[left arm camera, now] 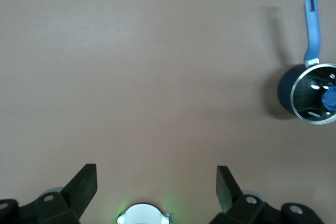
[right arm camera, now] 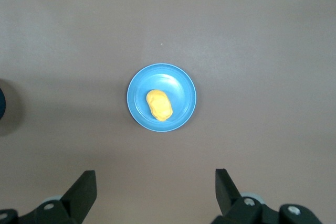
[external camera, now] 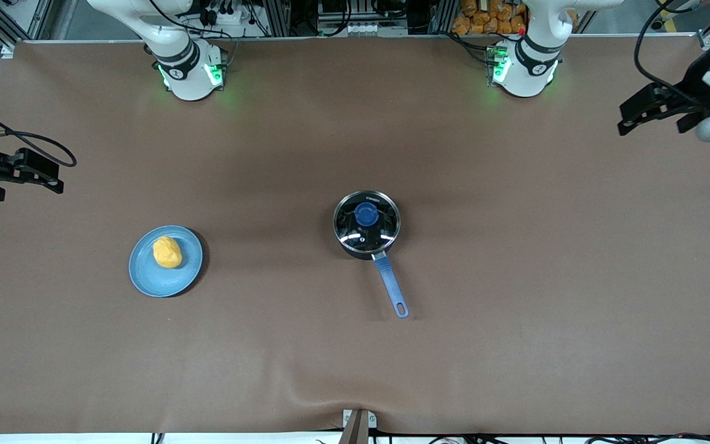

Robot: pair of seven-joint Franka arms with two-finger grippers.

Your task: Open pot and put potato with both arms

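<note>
The black pot point(external camera: 367, 225) stands mid-table with a glass lid and blue knob point(external camera: 365, 214) on it; its blue handle point(external camera: 391, 285) points toward the front camera. The pot also shows in the left wrist view point(left arm camera: 310, 94). The yellow potato point(external camera: 167, 251) lies on a blue plate point(external camera: 145, 277) toward the right arm's end; the right wrist view shows the potato point(right arm camera: 159, 104) too. My left gripper point(external camera: 621, 120) hangs open and empty over the left arm's end of the table, its fingers wide apart in its wrist view point(left arm camera: 156, 182). My right gripper point(external camera: 58, 176) hangs open and empty over the right arm's end point(right arm camera: 156, 182).
The brown table mat point(external camera: 515, 277) spreads wide around pot and plate. The arms' green-lit bases point(external camera: 191, 74) point(external camera: 524, 68) stand along the table edge farthest from the front camera. A small bracket point(external camera: 358, 422) sits at the edge nearest that camera.
</note>
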